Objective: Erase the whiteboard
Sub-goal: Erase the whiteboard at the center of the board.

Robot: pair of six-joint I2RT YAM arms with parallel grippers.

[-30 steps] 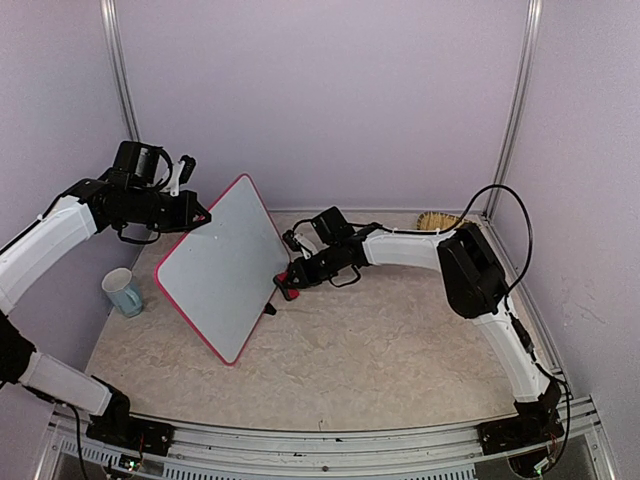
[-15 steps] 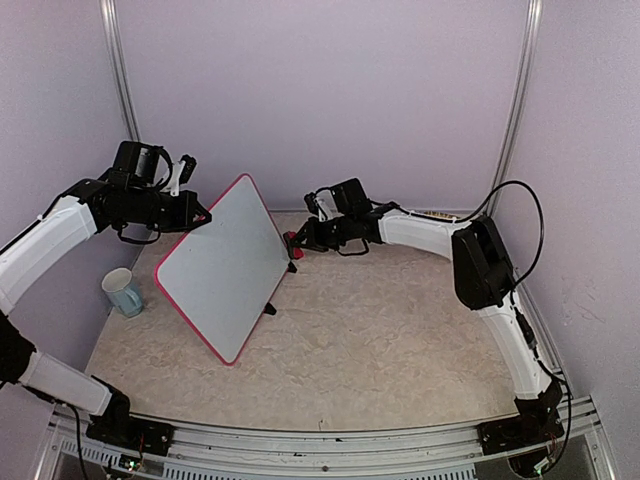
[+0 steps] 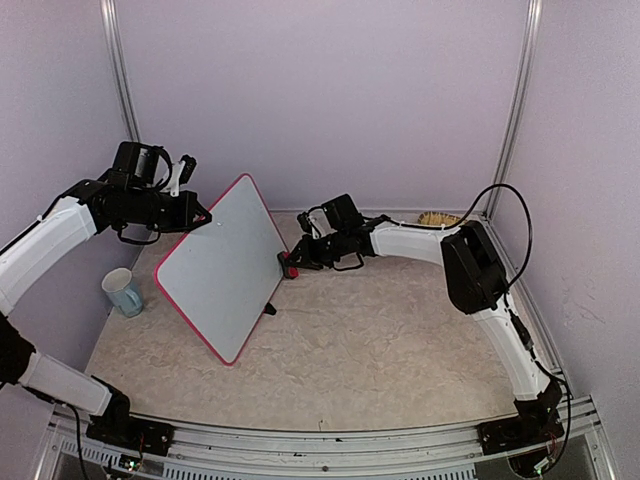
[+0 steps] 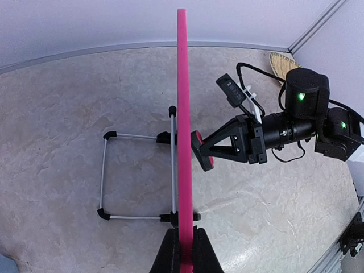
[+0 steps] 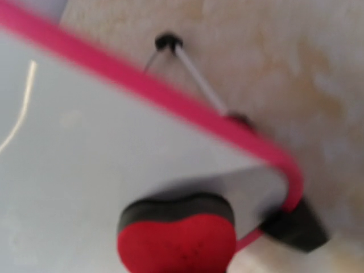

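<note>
The whiteboard (image 3: 222, 268), white with a pink-red frame, stands tilted on a wire stand (image 4: 136, 176) at the left. My left gripper (image 3: 203, 221) is shut on its top frame edge, and the left wrist view shows its fingers (image 4: 169, 253) clamped on the pink edge (image 4: 182, 102). My right gripper (image 3: 297, 262) is shut on a red heart-shaped eraser (image 5: 177, 242) with a black pad. It holds the eraser close against the white face (image 5: 85, 148) near the board's right corner and a black foot (image 5: 296, 227). I cannot tell if they touch. One faint pale stroke (image 5: 20, 119) shows on the board.
A pale blue mug (image 3: 123, 292) stands left of the board near the left wall. A straw-coloured basket (image 3: 440, 220) lies at the back right by the wall, and it also shows in the left wrist view (image 4: 281, 61). Walls enclose three sides.
My right gripper swept the eraser from the board's lower right edge up and away to the back, then came back down to the right edge. The left gripper and board stayed still.
</note>
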